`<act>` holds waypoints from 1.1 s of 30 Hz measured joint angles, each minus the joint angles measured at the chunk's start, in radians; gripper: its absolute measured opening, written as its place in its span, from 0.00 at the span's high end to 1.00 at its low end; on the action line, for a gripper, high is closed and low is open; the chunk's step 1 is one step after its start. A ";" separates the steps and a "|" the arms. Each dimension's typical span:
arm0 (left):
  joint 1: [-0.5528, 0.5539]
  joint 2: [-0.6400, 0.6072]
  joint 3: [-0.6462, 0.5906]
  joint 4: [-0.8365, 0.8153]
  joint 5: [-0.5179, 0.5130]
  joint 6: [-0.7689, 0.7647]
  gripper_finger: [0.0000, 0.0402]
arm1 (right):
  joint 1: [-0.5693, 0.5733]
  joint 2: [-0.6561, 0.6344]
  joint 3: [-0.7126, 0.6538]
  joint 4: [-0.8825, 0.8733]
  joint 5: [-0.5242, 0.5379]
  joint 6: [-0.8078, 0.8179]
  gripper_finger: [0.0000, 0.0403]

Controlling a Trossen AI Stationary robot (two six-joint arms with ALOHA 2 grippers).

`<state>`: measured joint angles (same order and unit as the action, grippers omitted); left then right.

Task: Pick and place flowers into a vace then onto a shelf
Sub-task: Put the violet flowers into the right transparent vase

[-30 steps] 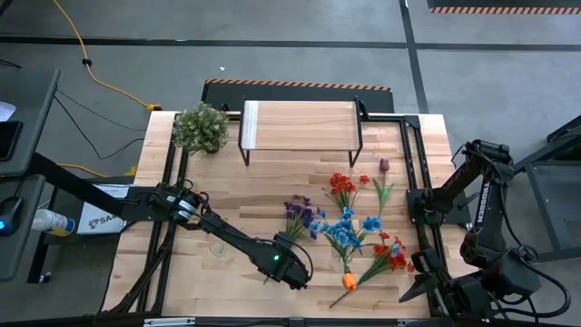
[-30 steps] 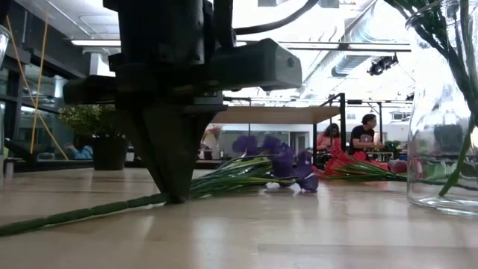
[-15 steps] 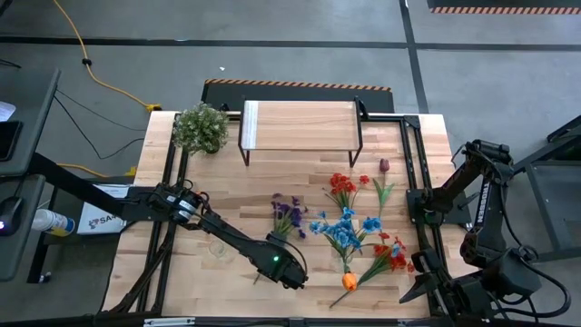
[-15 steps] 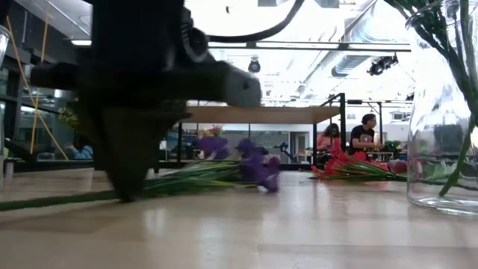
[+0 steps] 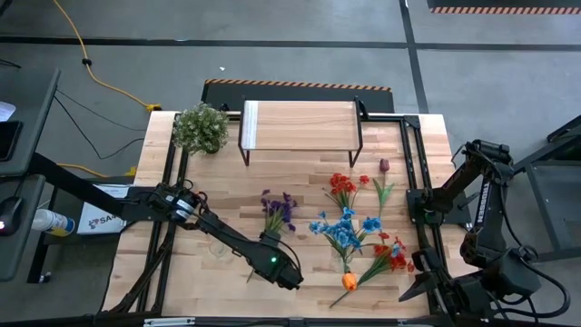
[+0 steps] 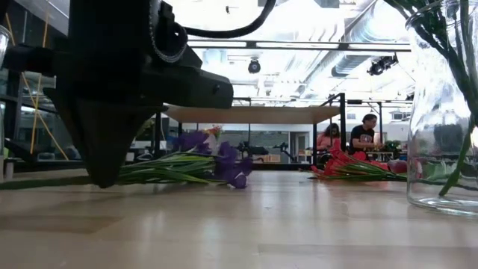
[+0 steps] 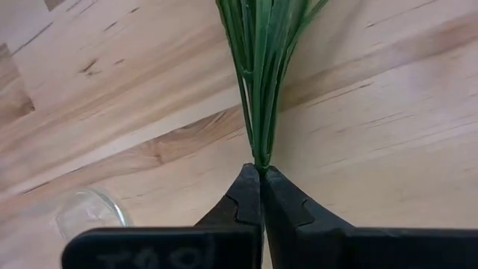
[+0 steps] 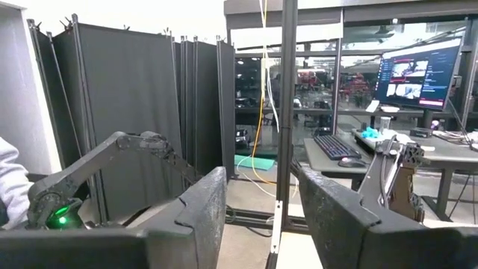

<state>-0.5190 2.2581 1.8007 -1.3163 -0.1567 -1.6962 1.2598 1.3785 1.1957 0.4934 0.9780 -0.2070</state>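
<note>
My left gripper (image 5: 272, 262) stands at the table's near middle, shut on a purple flower (image 5: 277, 209). The low view shows its fingers (image 6: 104, 175) reaching down to the tabletop, with the purple blooms (image 6: 216, 153) beyond them. Blue flowers (image 5: 345, 227) stand in a glass vase, and red flowers (image 5: 343, 186), a dark red tulip (image 5: 384, 166) and an orange tulip (image 5: 349, 282) lie flat on the table's right half. The shelf (image 5: 300, 125) stands at the far edge. A clear glass vase (image 5: 218, 247) stands left of my left gripper. My right gripper (image 8: 258, 217) is open, parked off the table's right edge. My left gripper pinches the purple flower's green stem (image 7: 259, 158) between its two fingers, just below where the leaves fan out. The fingers come from above, pointing down, across the stem. The flower lies low along the table, and its blooms (image 6: 224, 161) rest on the wood.
A bushy potted plant (image 5: 201, 127) stands at the far left corner beside the shelf. In the low view a glass vase (image 6: 444, 112) with green stems in it stands close to the camera. People sit in the room behind (image 6: 366, 131). Bare wood lies between the vase and the shelf.
My left gripper has moved toward the table's left edge, staying low and shut. It has dragged the purple flower along the table. The blooms have slid leftward, away from the blue flowers, and the stem has swung to point more toward the far edge.
</note>
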 joint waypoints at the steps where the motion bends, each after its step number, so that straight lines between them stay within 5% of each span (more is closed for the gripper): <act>1: 0.000 0.000 0.000 0.000 -0.004 0.000 0.92 | 0.000 0.000 0.000 0.000 0.003 0.000 0.60; 10: 0.001 -0.044 0.002 -0.033 -0.048 -0.024 0.92 | 0.000 0.000 0.000 0.000 0.016 0.000 0.62; 33: 0.002 -0.296 0.005 -0.156 -0.355 -0.194 0.92 | 0.000 0.000 0.000 0.002 0.017 -0.003 0.62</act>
<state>-0.5175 1.9619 1.8057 -1.4728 -0.5115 -1.8900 1.2594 1.3785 1.1957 0.4953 0.9954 -0.2104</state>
